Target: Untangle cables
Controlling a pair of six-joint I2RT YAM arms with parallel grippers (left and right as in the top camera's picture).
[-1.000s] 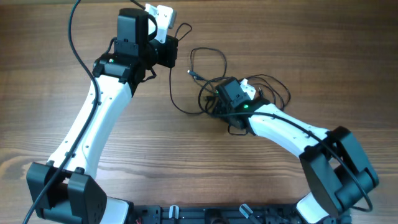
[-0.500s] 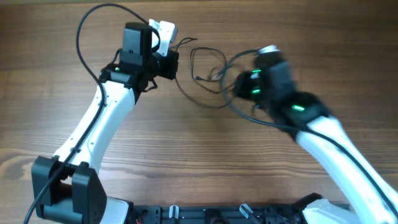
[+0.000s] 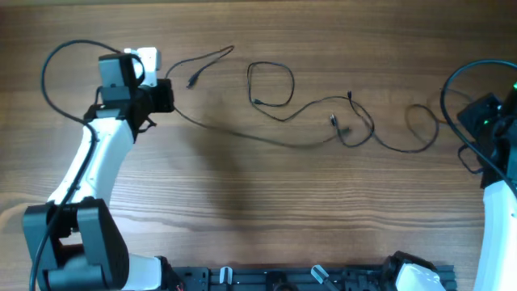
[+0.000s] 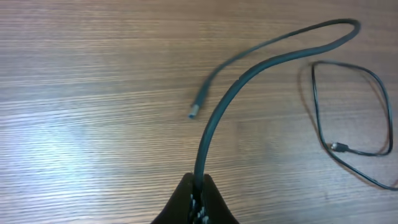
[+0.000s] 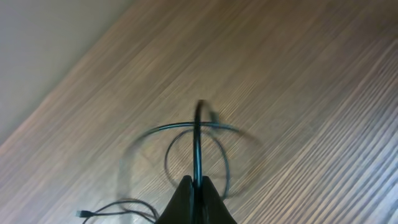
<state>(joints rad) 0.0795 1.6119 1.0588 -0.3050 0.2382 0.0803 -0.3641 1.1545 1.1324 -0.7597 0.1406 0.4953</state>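
Observation:
The cables are thin black cords, pulled out into a long line across the wooden table, with a loop in the middle and a small knot of strands to its right. At the far left my left gripper is shut on one cable end; in the left wrist view that cord rises from the closed tips and curls back to its plug. My right gripper at the far right edge is shut on another strand, which crosses a blurred coil above the tips.
Thicker black wires run to both arms, one arcing over the left arm and one near the right edge. The table's pale edge shows in the right wrist view. A loose plug lies at lower left there.
The arms have drawn apart, left arm going left and right arm swinging far right. The right gripper shut on a strand, and the bunched cables stretched out into a long line.

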